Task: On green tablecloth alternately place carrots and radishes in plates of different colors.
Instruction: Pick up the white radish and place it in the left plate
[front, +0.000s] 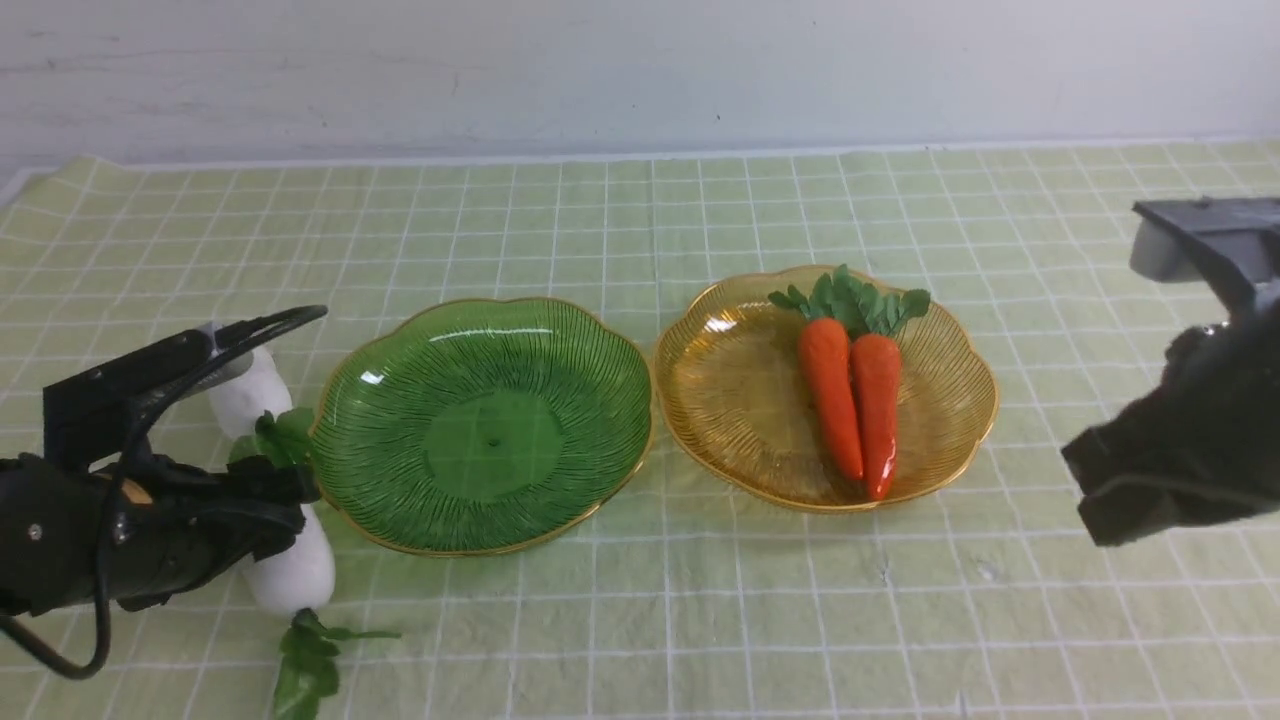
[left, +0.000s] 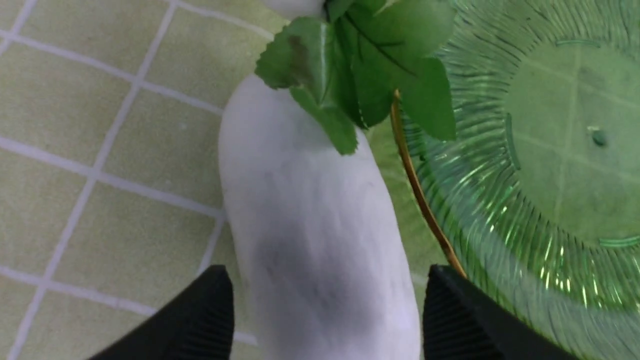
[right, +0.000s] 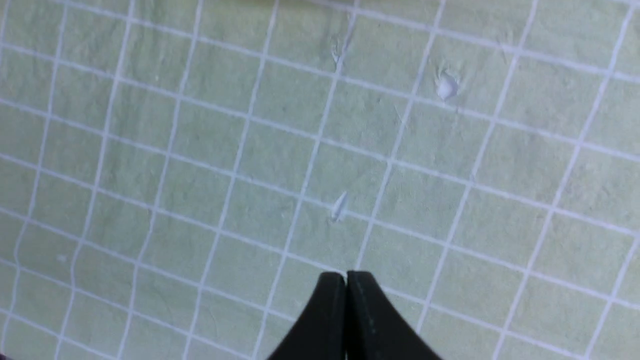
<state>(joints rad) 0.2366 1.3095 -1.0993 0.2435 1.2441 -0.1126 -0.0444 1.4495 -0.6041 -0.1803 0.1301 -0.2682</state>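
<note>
Two orange carrots (front: 855, 400) lie side by side in the amber plate (front: 720, 400). The green plate (front: 480, 425) holds nothing. Two white radishes lie on the green tablecloth (front: 700, 620) just left of the green plate, one farther back (front: 245, 395) and one nearer (front: 295, 570). My left gripper (front: 290, 510) is open, with the near radish (left: 310, 225) between its fingers (left: 210, 315) and the green plate's rim (left: 415, 190) beside one of them. The far radish's leaves (left: 360, 65) droop over the near one. My right gripper (right: 346, 276) is shut on nothing above bare cloth (right: 250, 150), right of the amber plate.
A pale wall (front: 640, 70) runs along the back edge of the cloth. The near radish's leaves (front: 305, 660) trail toward the front edge. The right arm (front: 1180, 460) hangs over the cloth's right side.
</note>
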